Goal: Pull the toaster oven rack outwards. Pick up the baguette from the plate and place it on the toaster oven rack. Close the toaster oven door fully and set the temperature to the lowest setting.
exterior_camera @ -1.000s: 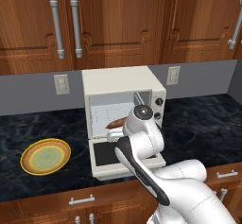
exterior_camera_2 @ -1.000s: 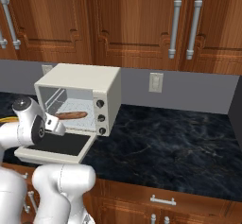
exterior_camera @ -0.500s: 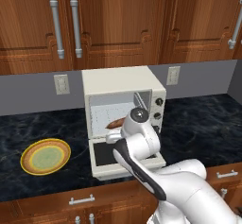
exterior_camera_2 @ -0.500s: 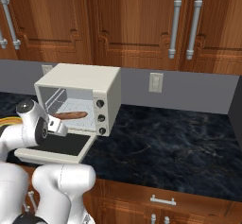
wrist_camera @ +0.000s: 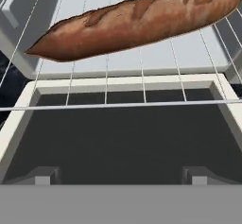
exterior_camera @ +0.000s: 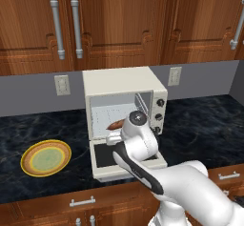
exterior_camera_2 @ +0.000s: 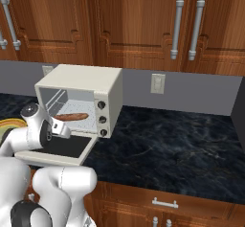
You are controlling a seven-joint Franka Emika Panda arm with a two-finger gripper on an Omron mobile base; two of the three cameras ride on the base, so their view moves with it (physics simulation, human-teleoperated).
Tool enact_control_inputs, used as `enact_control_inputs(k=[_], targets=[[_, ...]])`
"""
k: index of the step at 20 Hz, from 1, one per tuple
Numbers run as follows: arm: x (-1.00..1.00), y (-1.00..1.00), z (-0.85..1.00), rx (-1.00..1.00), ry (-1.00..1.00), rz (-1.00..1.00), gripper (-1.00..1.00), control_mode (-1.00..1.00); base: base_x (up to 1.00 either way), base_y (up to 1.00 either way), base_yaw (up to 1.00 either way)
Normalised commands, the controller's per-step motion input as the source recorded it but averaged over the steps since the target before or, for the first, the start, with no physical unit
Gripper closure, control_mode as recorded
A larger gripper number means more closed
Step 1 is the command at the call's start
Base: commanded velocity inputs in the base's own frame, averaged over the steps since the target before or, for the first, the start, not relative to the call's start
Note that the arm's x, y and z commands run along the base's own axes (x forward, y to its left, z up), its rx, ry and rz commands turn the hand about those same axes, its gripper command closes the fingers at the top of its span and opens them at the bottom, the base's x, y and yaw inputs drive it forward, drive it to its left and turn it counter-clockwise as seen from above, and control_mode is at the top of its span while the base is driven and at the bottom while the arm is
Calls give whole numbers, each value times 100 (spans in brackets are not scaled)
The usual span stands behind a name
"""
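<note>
Hand view: scored baguette (wrist_camera: pixel 137 20) on rack (wrist_camera: pixel 118 106)

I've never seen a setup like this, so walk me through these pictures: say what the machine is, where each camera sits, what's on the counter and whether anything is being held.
The machine is a white robot arm with dark joints, in a rendered kitchen. Two pictures come from cameras on its base, behind it to the left and right; the third looks along its gripper.

On the dark marbled counter stands a boxy cream-white toaster oven with its dark-glass door folded down flat. A reddish-brown baguette lies on the thin silver wire rack inside. To the left sits a round plate with a yellow rim and pale green centre, with nothing on it.

The gripper is open and holds nothing; its camera looks over the open door at the bread.
</note>
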Motion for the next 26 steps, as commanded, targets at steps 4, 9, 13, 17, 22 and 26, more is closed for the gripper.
enact_control_inputs(k=[4, 9, 13, 17, 22, 26], targets=[[17, 0, -19, -2, 0, 0, -100, -100, 0, 0, 0], [20, 2, -17, -2, 0, 0, -100, -100, 0, 0, 0], [22, 3, -15, -2, 0, 0, -100, -100, 0, 0, 0], [21, 0, -12, 0, 0, 0, -100, -100, 0, 0, 0], [24, 0, -10, 0, 0, 0, -100, -100, 0, 0, 0], [24, 0, -10, 0, 0, 0, -100, -100, 0, 0, 0]])
